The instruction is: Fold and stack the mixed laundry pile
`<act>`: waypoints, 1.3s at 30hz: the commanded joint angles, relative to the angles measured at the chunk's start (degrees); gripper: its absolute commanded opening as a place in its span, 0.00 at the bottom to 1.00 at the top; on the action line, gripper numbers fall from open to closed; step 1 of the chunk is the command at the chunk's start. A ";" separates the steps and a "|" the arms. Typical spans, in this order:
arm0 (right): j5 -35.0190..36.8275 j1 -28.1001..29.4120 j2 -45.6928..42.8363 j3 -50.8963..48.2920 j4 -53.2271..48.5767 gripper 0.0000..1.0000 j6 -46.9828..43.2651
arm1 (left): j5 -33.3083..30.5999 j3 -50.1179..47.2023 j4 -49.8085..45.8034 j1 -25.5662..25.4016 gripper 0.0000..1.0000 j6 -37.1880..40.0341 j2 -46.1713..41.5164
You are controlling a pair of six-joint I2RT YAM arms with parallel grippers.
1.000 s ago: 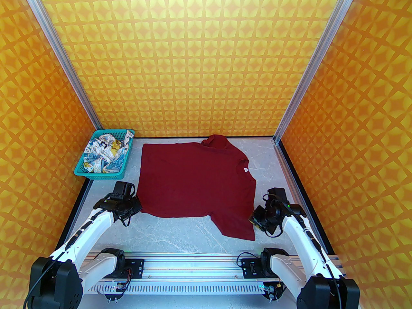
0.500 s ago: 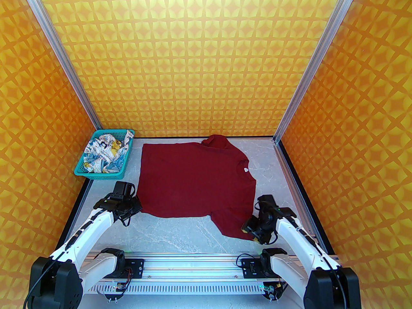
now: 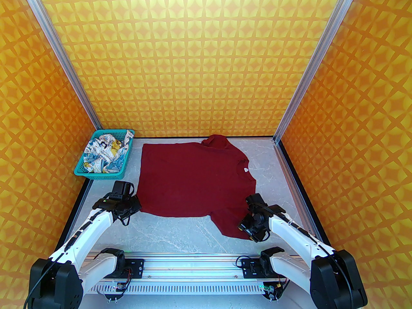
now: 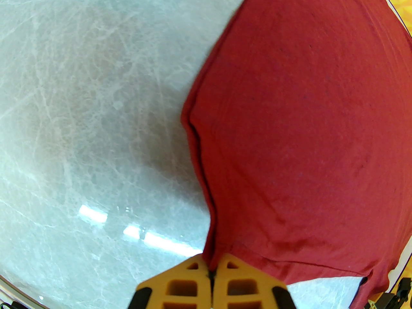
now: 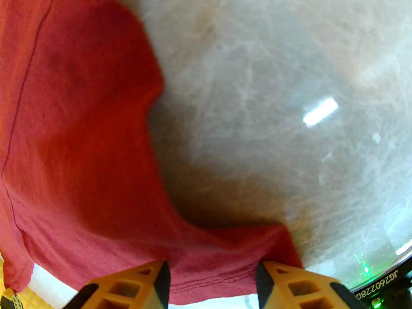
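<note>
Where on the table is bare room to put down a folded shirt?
Bare table lies between the red T-shirt and the near rail, and between the shirt and the right wall. The far-left corner is crowded by the teal basket.

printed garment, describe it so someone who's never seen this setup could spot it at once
Start at the grey table and go to its far left corner, where a teal basket sits. The printed garment is crumpled inside it: white cloth with blue, yellow and black graphics, unlike the plain dark red T-shirt spread flat beside the basket.
</note>
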 commanded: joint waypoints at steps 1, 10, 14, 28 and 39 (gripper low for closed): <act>2.02 2.13 1.94 -3.82 7.03 0.46 5.49 | 0.07 -0.54 -1.19 1.24 0.00 2.27 0.06; 5.12 2.56 -3.95 -2.80 2.23 0.11 4.69 | 0.02 -0.59 -1.26 1.25 0.00 3.24 -1.13; 5.74 2.58 -6.54 -0.02 -1.12 0.01 3.33 | 0.10 -0.50 -1.54 1.26 0.00 3.42 -1.64; 10.77 2.58 -4.74 20.05 -11.59 0.00 -6.72 | 0.28 1.82 -2.41 1.25 0.00 4.03 -2.31; 13.88 1.63 4.41 32.36 -9.42 0.00 -16.36 | 0.16 4.59 0.22 1.29 0.00 3.08 1.68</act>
